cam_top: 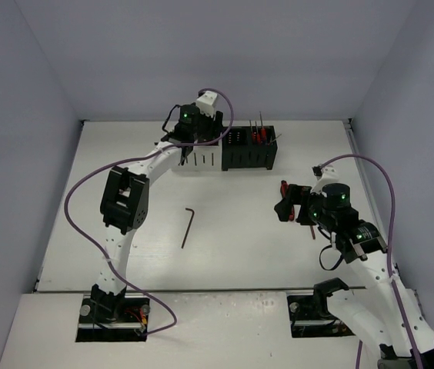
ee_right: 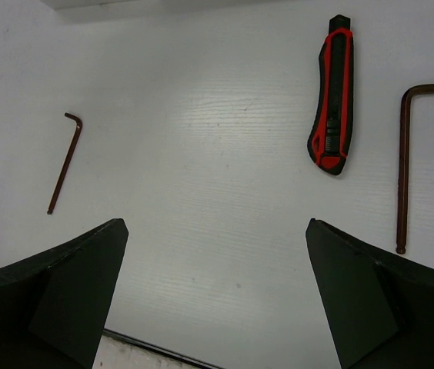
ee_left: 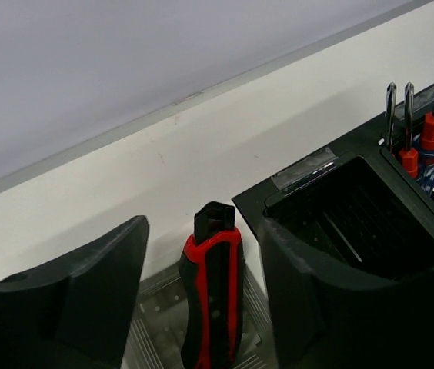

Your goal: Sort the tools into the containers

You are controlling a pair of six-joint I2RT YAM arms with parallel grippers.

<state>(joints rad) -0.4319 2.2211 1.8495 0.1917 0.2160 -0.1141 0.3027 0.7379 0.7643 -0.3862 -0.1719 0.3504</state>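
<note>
Evidently mid-sort: our left tool [ee_left: 203, 221] gaped around knife [ee_left: 213, 292] standing in white container [cam_top: 201, 161]; right tool [ee_right: 217, 223] hung unclenched; we judged next descent onto upper-right knife [ee_right: 332, 100].

Table [cam_top: 240, 261]: white, faint wood-grain, matte, with a few small dark specks visible in the right wrist view. Back wall [cam_top: 217, 54]: plain pale grey-lavender, unmarked. Left wall [cam_top: 9, 154] and right wall [cam_top: 425, 115]: same finish, enclosing the table on both sides. Seam [cam_top: 217, 121]: a thin dark line where the table's far edge meets the back wall; the left wrist view shows it as a grey strip. Front panel [cam_top: 225, 330]: white, set along the table's near edge, separated from it by a narrow dark joint.
</note>
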